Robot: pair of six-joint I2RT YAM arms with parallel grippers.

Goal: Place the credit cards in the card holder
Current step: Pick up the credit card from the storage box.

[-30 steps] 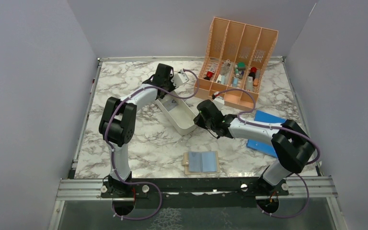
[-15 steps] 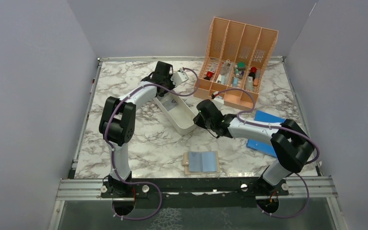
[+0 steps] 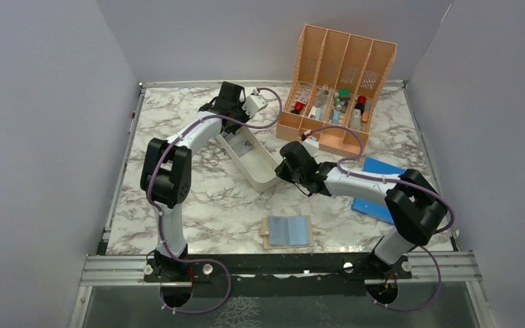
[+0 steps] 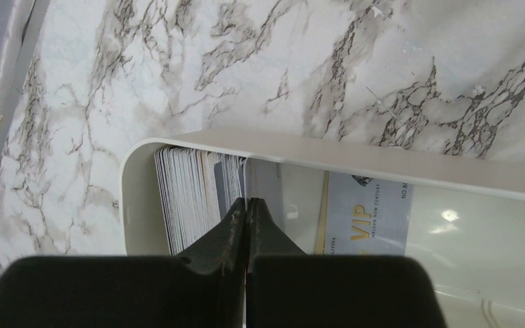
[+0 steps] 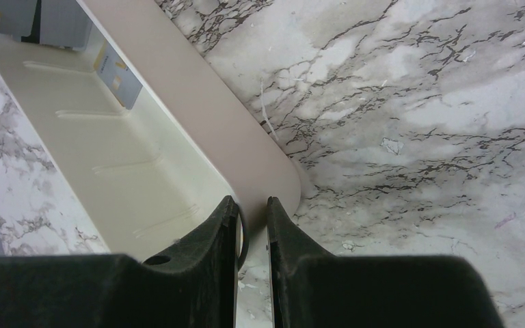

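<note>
A stack of credit cards (image 4: pixel 188 191) stands on edge at the far end of the long white tray (image 4: pixel 355 159). My left gripper (image 4: pixel 247 202) reaches down into that end, shut on one thin pale card at the edge of the stack. A bluish card printed VIP (image 4: pixel 369 219) lies flat on the tray floor beside it. My right gripper (image 5: pixel 251 202) is shut on the tray's near-end wall (image 5: pixel 212 102), one finger inside and one outside. The card holder (image 3: pixel 288 231) lies open near the front edge, blue-grey inside up, apart from both grippers.
A peach slotted organizer (image 3: pixel 338 82) with small items stands at the back right. A flat bright-blue rectangle (image 3: pixel 377 191) lies under the right arm. The tray (image 3: pixel 263 179) runs diagonally across the table's middle.
The left gripper's jaws have come together on a card in the tray, and its wrist has shifted slightly toward the back. The right arm and the tray have not moved.
</note>
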